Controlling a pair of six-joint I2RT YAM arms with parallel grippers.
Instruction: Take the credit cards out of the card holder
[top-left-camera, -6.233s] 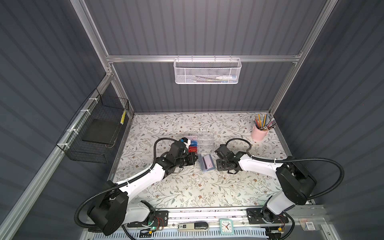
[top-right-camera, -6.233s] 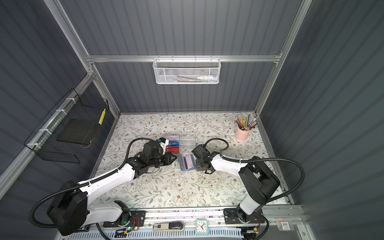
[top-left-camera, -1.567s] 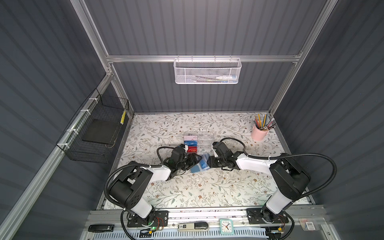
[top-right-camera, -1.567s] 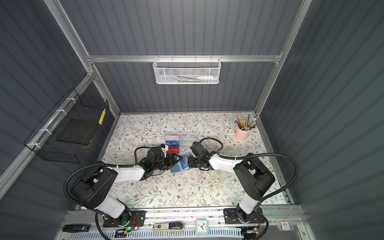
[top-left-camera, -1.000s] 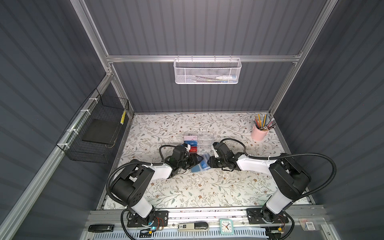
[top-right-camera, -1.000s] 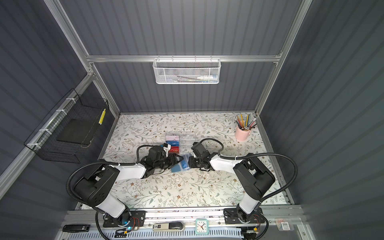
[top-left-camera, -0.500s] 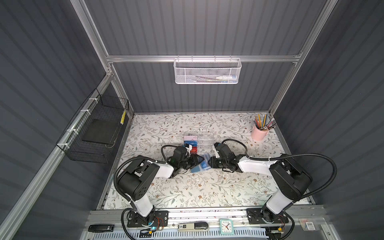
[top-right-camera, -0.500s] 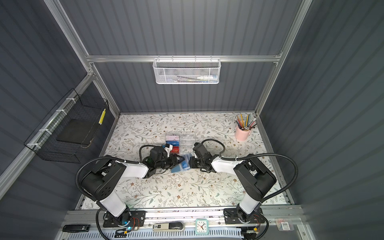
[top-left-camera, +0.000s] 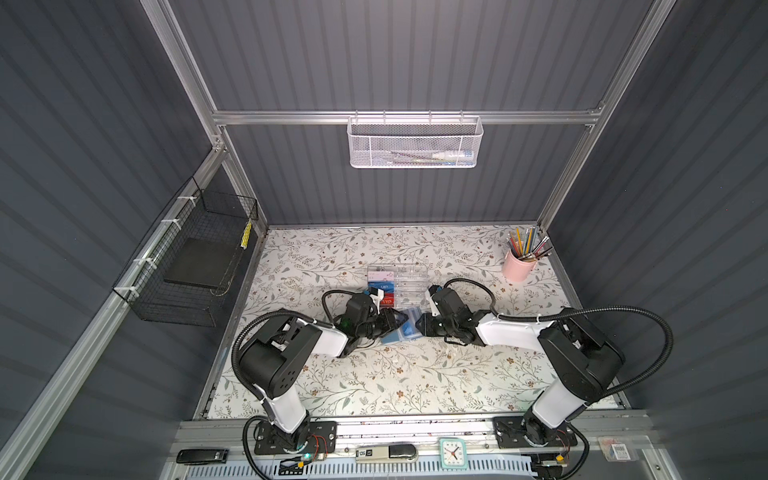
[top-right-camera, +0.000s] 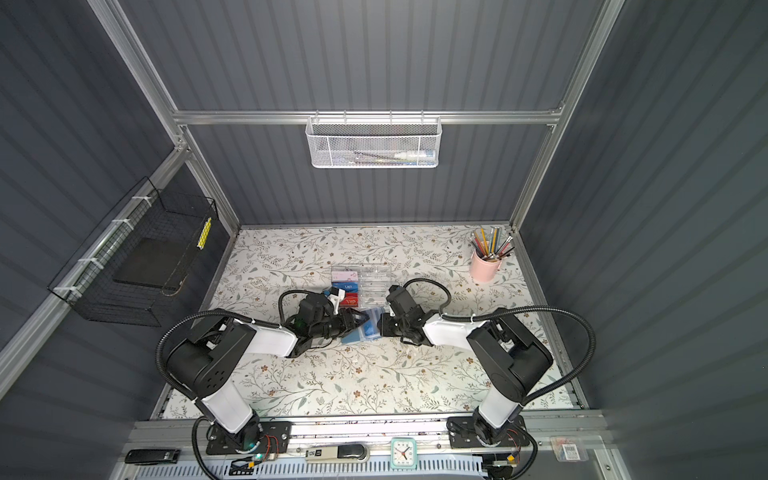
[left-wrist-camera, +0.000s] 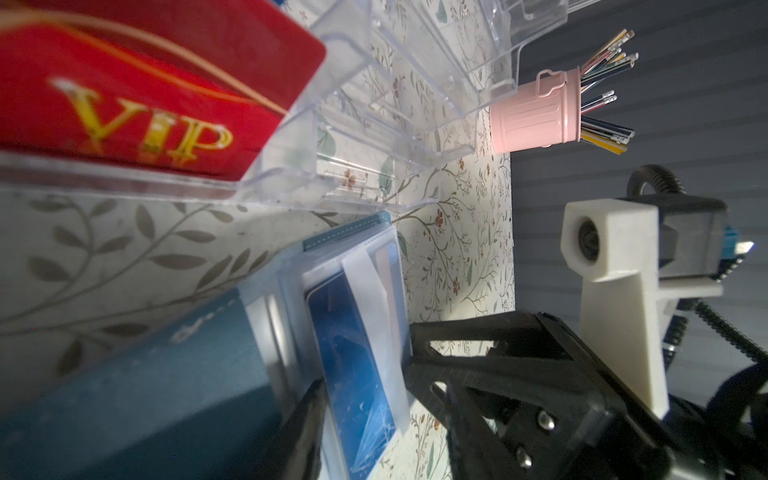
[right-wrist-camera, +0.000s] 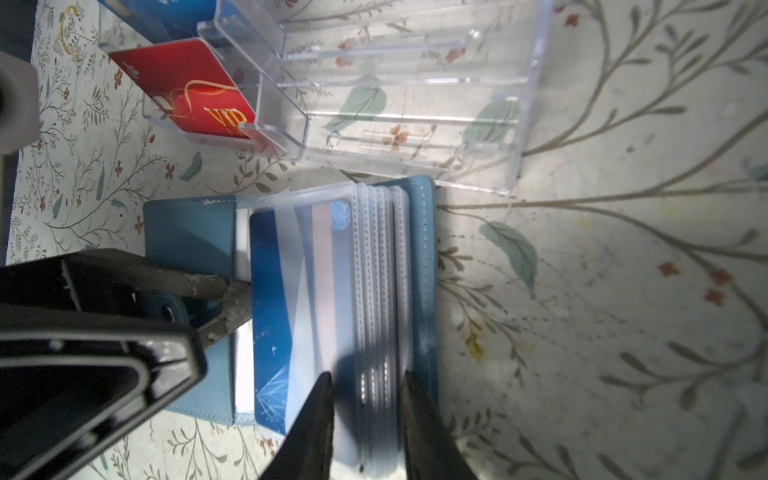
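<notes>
Plainly saw card holder (right-wrist-camera: 187, 232) open on table (right-wrist-camera: 623, 291) before acrylic box (right-wrist-camera: 415, 75), spread left-right, credit card (right-wrist-camera: 270, 270) lengthwise front-back. Noted right gripper (right-wrist-camera: 365, 376) jaws clamped on sleeves, left gripper (right-wrist-camera: 248, 300) jaws at card edge, grip unclear.

The card holder (top-left-camera: 402, 330) lay on the table (top-left-camera: 374, 374), with the acrylic box (top-left-camera: 409, 282) just beside it at 12 o'clock and the pencil cup (top-left-camera: 515, 268) well apart at 2 o'clock.

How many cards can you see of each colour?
Blue: 2, one blue card in the clear box, one credit card in the card holder
Red VIP card: 1
Pink-white card: 1
Total: 4 showing; more may be hidden.
</notes>
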